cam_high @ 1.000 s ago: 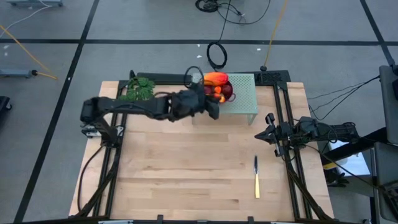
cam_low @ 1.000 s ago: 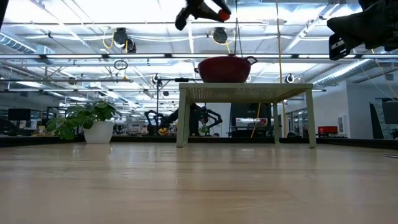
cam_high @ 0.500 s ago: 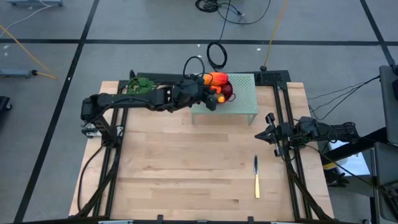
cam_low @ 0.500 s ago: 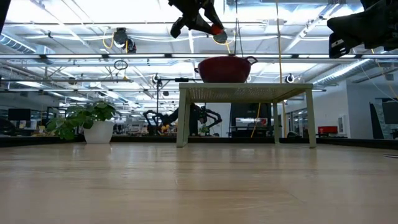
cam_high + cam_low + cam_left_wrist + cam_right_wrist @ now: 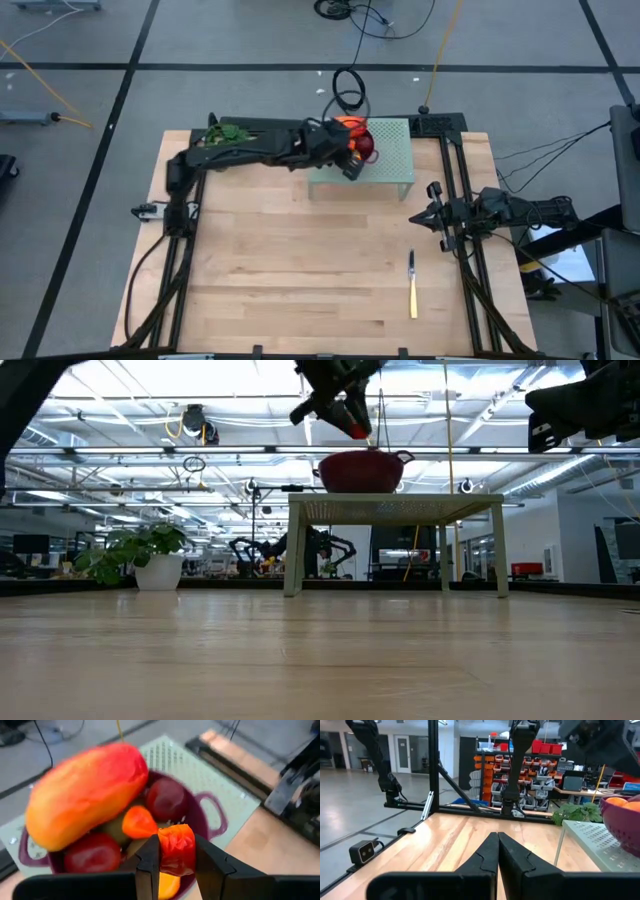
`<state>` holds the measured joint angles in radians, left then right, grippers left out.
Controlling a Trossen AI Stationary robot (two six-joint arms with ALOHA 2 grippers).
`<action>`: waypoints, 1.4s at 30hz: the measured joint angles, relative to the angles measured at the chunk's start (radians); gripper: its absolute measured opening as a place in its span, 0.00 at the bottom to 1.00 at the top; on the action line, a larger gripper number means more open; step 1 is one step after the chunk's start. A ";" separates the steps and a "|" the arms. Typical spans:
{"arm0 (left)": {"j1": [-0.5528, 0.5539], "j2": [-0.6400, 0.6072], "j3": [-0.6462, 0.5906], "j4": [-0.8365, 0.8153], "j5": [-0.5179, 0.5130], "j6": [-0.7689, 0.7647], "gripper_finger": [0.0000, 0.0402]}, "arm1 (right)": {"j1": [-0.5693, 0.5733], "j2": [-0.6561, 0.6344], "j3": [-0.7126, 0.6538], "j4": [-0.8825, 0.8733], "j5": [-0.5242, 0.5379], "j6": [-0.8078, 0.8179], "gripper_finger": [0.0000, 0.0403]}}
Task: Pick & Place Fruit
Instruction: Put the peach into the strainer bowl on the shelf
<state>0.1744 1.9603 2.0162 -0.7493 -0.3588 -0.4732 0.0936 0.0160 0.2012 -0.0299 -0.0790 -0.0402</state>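
A dark red bowl [image 5: 216, 814] stands on a small pale green table [image 5: 392, 160] at the far side of the wooden table. In it lie a large elongated orange-red fruit [image 5: 87, 795], two dark red balls [image 5: 167, 797] and small orange-red pieces [image 5: 139, 822]. My left gripper [image 5: 176, 862] hangs just above the bowl's near rim, shut on one small orange-red piece [image 5: 176, 847]; it also shows in the low view [image 5: 352, 426]. My right gripper [image 5: 497, 842] is shut and empty at the table's right side [image 5: 418, 217]. My left gripper pinches the small orange-red piece by its two sides [image 5: 165, 851] between its two fingers. The fingers slant down toward the bowl from the table's left and near side. The piece is lifted clear, above the fruit in the bowl.
A leafy green bunch [image 5: 225, 140] stands at the far left of the table. A slim yellow-handled knife [image 5: 412, 285] lies on the wood at the near right. Bare wood spreads over the table's middle and near part.
My left gripper, still shut on the small orange-red piece, has gone down and a little toward the table's far side, over the bowl. The left arm has stretched out further along the table's far side.
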 joint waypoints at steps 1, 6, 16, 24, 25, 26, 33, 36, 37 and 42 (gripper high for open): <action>0.003 0.021 0.027 -0.032 0.013 -0.001 0.22 | 0.000 0.003 0.000 0.003 0.001 0.001 0.00; 0.006 0.096 0.120 -0.104 0.019 0.004 0.22 | 0.000 0.005 0.000 0.003 0.000 0.001 0.00; 0.021 0.096 0.130 -0.161 -0.009 0.043 0.22 | 0.000 0.005 0.000 0.003 0.000 0.000 0.00; 0.044 0.096 0.129 -0.178 0.008 0.045 0.22 | 0.000 0.005 0.000 0.003 -0.001 -0.001 0.00; 0.046 0.096 0.129 -0.177 0.018 0.049 0.22 | -0.001 0.005 0.000 0.003 0.000 0.001 0.00; 0.048 0.096 0.129 -0.176 0.024 0.054 0.22 | -0.001 0.005 0.000 0.003 0.000 0.001 0.00; 0.049 0.096 0.129 -0.176 0.026 0.083 0.22 | -0.001 0.005 0.000 0.003 0.000 0.000 0.00; 0.049 0.096 0.129 -0.176 0.026 0.087 0.22 | -0.001 0.005 0.000 0.003 0.000 0.001 0.00; 0.048 0.096 0.129 -0.175 0.025 0.087 0.22 | -0.001 0.005 0.000 0.003 -0.001 0.001 0.00; 0.048 0.096 0.129 -0.175 0.025 0.098 0.23 | -0.001 0.005 0.000 0.003 -0.001 0.001 0.00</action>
<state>0.2222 2.0563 2.1448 -0.9245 -0.3336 -0.3748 0.0929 0.0212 0.2012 -0.0273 -0.0795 -0.0395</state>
